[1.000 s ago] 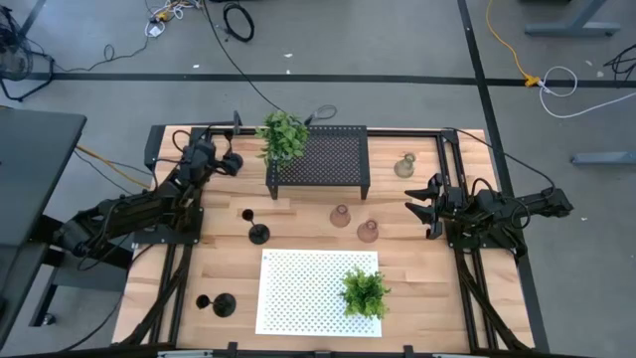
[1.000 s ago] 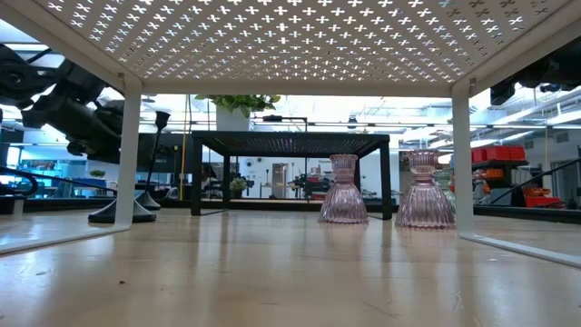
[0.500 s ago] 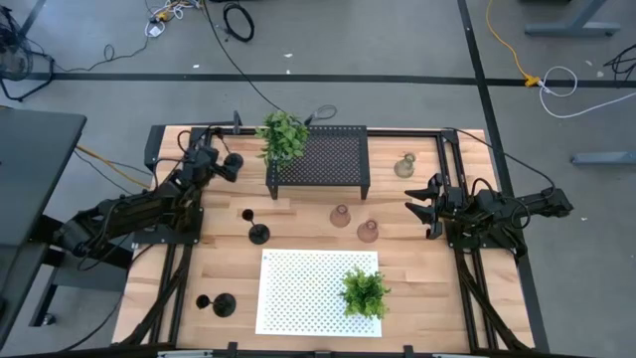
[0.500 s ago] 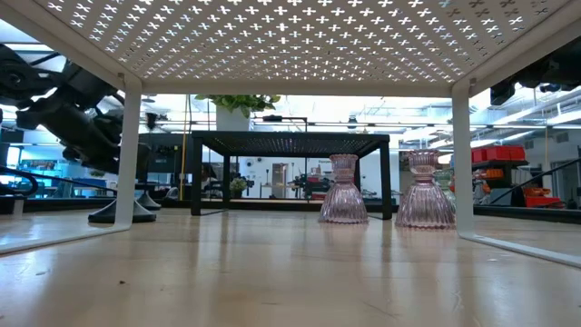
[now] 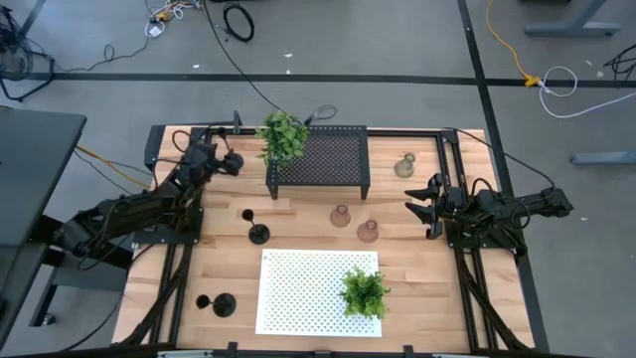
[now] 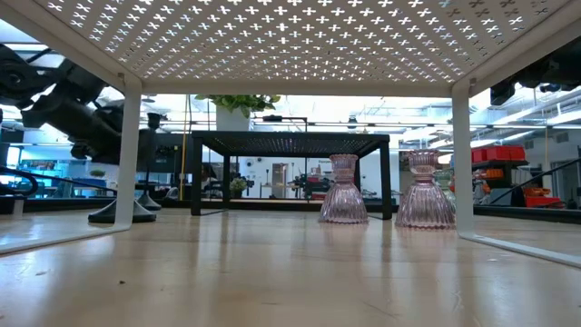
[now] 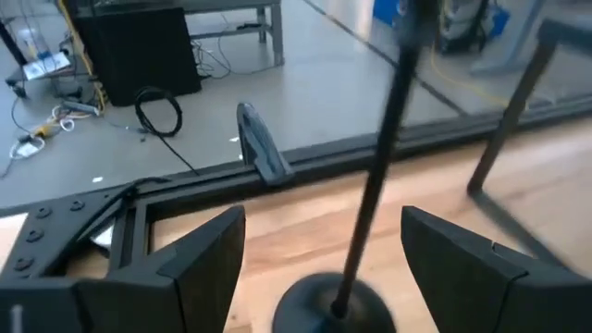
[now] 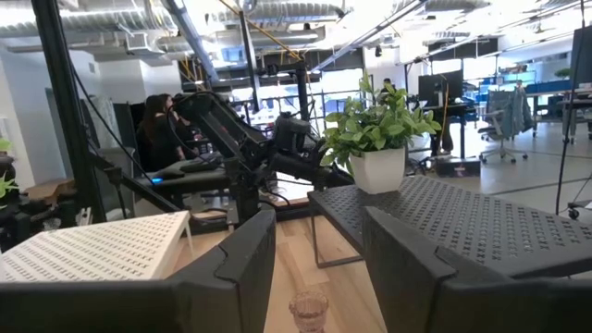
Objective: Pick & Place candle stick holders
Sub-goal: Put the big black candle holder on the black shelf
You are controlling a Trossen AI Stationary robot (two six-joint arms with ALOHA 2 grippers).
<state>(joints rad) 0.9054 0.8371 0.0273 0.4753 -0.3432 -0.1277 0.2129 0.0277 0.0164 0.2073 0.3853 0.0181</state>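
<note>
A slim black candle stick holder stands on its round base (image 7: 326,302) at the table's far left, its thin stem (image 7: 377,180) rising between the fingers of my left gripper (image 7: 322,222), which is open and touches nothing. Two more black holders stand at the left (image 5: 257,234) and near left (image 5: 223,304). Two pink glass holders (image 5: 341,216) (image 5: 368,231) stand mid-table, also in the low view (image 6: 343,191) (image 6: 426,191). An olive-green glass holder (image 5: 404,165) stands far right. My right gripper (image 5: 423,209) waits open at the right, above the table.
A black mesh rack (image 5: 328,159) with a leafy plant (image 5: 283,134) on its left end stands at the far middle. A white mesh rack (image 5: 298,293) carrying another plant (image 5: 365,291) fills the near middle. Bare wood lies between the racks and at the near right.
My left gripper has rolled a little at the wrist around the far-left black holder, staying in place and open. That holder has shifted, its stem now nearer upright; the other holders stand where they were.
</note>
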